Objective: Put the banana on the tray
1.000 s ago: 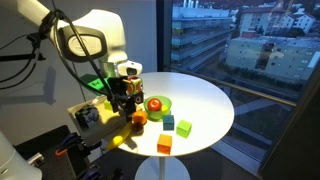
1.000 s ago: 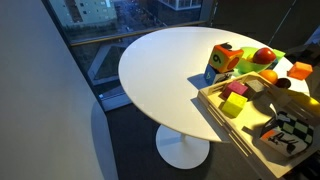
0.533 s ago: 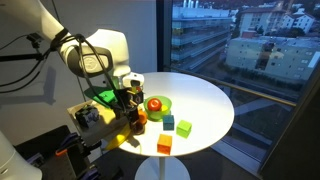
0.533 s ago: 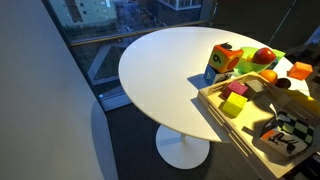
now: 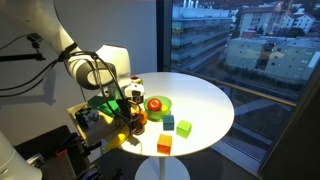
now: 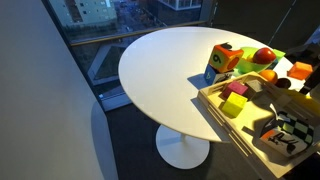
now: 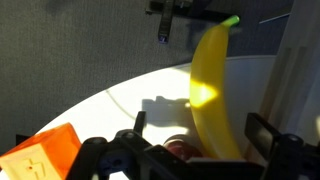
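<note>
A: The gripper (image 7: 200, 135) is seen open around the near end of the banana (image 7: 212, 85), whose length is left sticking out ahead. Where is it placed?
B: It rests at the tray (image 6: 250, 125); whether the tray is touched cannot be told.
A: How is it expected to handle?
B: It is judged light, fairly stiff, smooth-skinned and not easily bruised. A hold nearer the middle is advised, since an end hold lets it swing. Only gentle pressure is needed.
</note>
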Tool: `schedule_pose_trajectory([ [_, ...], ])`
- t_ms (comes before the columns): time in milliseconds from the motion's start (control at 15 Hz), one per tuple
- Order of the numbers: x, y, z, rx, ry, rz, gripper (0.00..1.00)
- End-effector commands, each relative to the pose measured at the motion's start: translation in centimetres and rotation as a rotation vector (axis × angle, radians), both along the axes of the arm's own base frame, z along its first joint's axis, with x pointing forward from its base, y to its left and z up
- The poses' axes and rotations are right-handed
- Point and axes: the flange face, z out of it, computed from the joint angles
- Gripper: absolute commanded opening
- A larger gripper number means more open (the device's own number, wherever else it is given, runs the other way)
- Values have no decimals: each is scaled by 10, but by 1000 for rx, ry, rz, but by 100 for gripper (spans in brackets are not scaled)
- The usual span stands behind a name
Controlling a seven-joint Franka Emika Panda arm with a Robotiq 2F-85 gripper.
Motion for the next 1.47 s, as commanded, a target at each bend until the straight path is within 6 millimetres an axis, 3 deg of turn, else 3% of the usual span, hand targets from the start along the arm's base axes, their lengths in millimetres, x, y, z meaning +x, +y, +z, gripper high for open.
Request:
schedule_pose_trajectory([
  [0, 9, 1, -15, 1, 2, 15, 100],
  [333, 10, 5, -32, 2, 10, 28, 100],
  [400, 11, 6, -34, -1, 11, 30, 75],
  [467, 12, 7, -36, -3, 10, 33, 74],
  [933, 14, 8, -37, -15, 21, 15, 18],
  [1400, 5, 10, -19, -23, 13, -8, 16],
])
